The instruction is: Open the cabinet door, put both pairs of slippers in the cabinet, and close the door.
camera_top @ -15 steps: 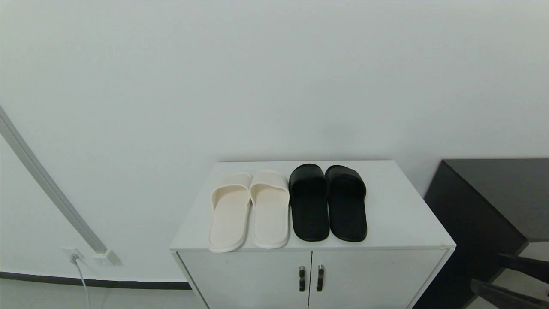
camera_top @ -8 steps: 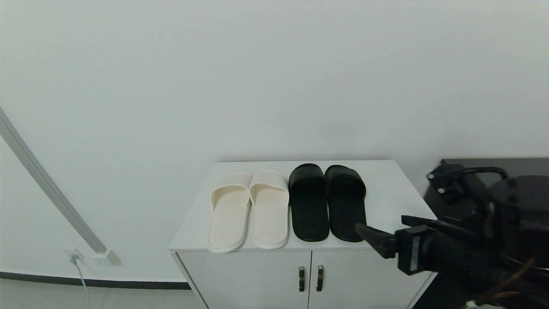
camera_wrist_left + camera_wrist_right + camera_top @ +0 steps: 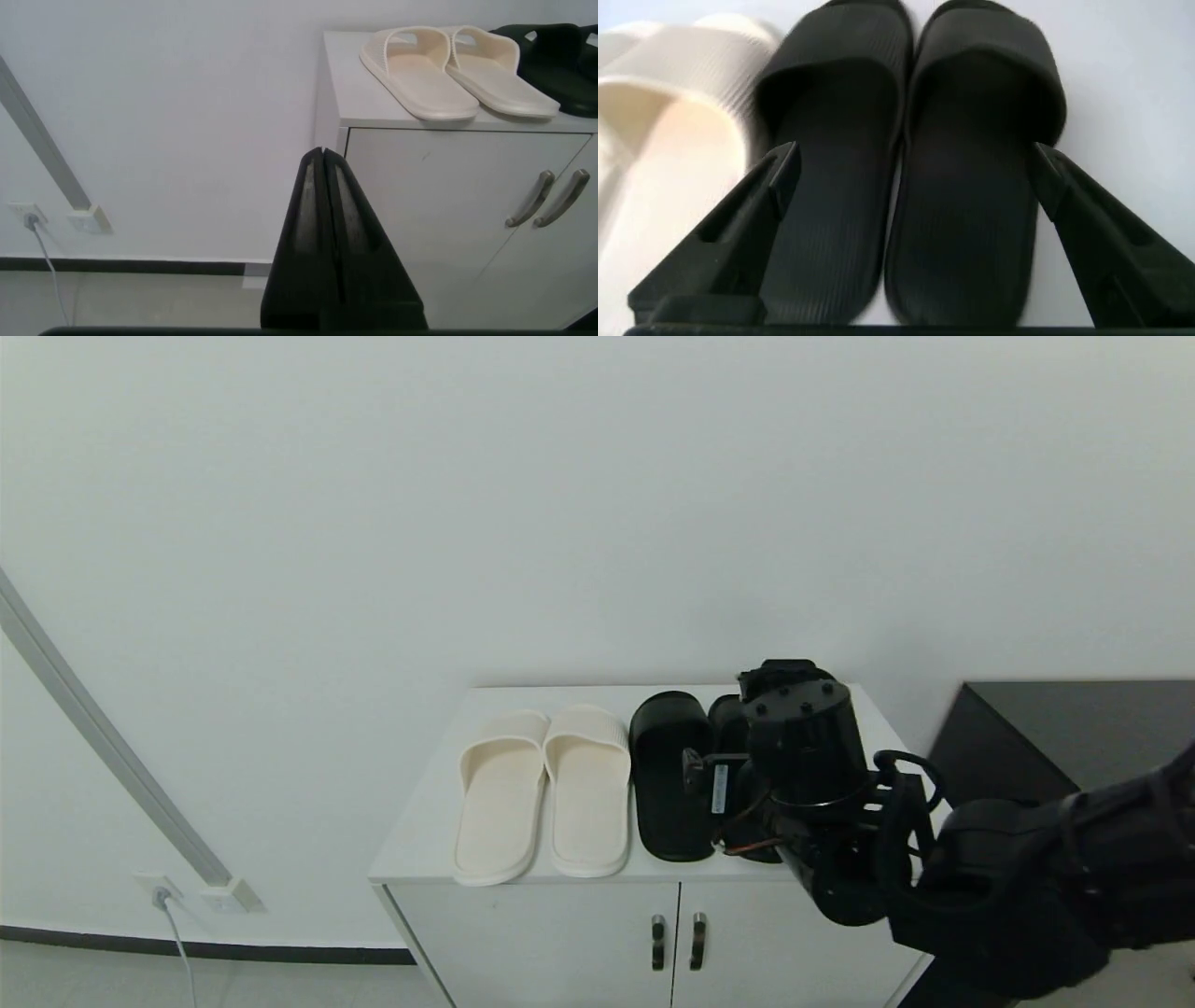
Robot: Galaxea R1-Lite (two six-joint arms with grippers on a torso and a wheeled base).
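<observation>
A white cabinet point(image 3: 425, 821) stands against the wall, both doors shut, with two metal handles point(image 3: 677, 941) at the middle seam. On its top lie a cream pair of slippers point(image 3: 541, 793) and, to their right, a black pair point(image 3: 667, 775). My right arm's wrist point(image 3: 798, 747) hangs over the black pair and hides most of the right-hand black slipper. My right gripper point(image 3: 915, 154) is open, its fingers spread over the two black slippers point(image 3: 831, 121). My left gripper point(image 3: 323, 154) is shut and empty, low by the cabinet's left front corner point(image 3: 341, 131).
A black table point(image 3: 1074, 747) stands just right of the cabinet. On the wall at the left run a slanted grey conduit point(image 3: 93, 728) and a socket with a plugged-in cable point(image 3: 159, 894). The cream slippers' heels point(image 3: 439, 98) reach the cabinet's front edge.
My right arm has come up from the lower right and swung left over the black slippers. Slippers and cabinet doors have not moved.
</observation>
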